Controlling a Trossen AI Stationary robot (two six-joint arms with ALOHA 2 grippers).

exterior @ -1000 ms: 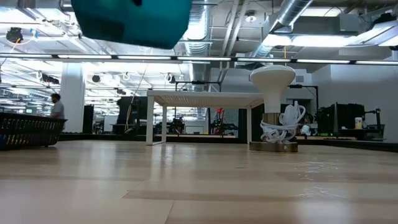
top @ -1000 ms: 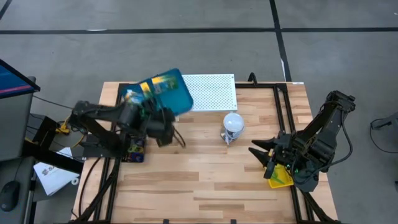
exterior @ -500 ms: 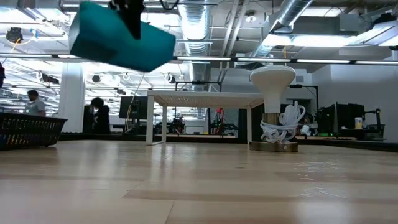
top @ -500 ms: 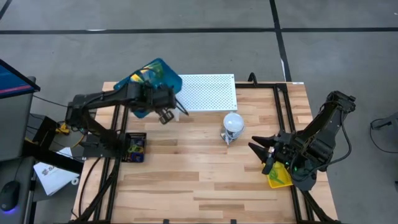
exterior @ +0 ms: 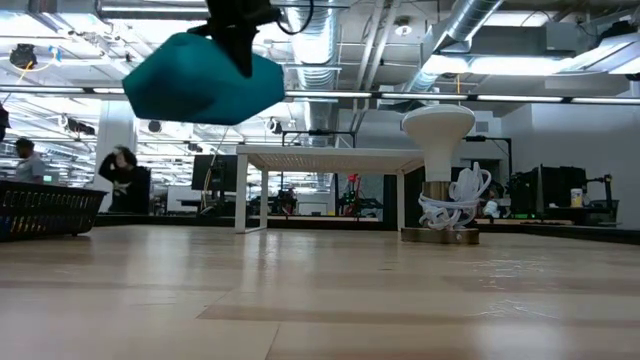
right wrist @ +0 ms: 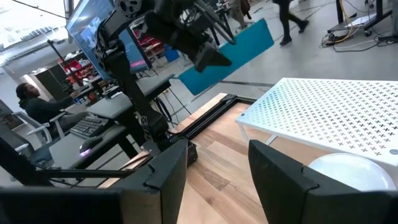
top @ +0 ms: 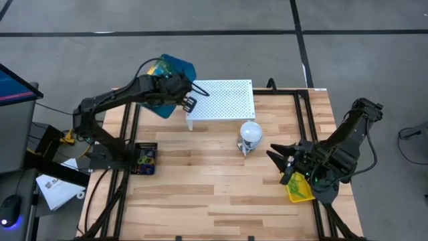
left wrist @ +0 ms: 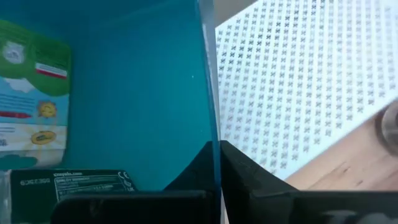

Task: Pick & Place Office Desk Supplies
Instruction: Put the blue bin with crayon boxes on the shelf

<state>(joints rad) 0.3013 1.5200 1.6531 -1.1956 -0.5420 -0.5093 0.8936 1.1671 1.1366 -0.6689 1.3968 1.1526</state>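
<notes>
Crayon box (left wrist: pixel 34 140) seen inside teal tray (top: pixel 170 70), tray wall pinched by left gripper (top: pixel 185 102), held aloft. Tray swung rearward to beside white perforated board (top: pixel 224 98); placement judged pending. Right gripper (top: pixel 282 163) parked near right edge, fingers apart, nothing held.

Bright, even overhead light, soft shadows, slight blur on the raised teal tray (exterior: pixel 205 85)

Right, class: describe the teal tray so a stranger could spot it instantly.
Start at the white perforated board at the table's back edge. Beside its corner, the left end effector holds a teal tray tilted in the air. It is the only teal thing, carrying printed packets.
</notes>
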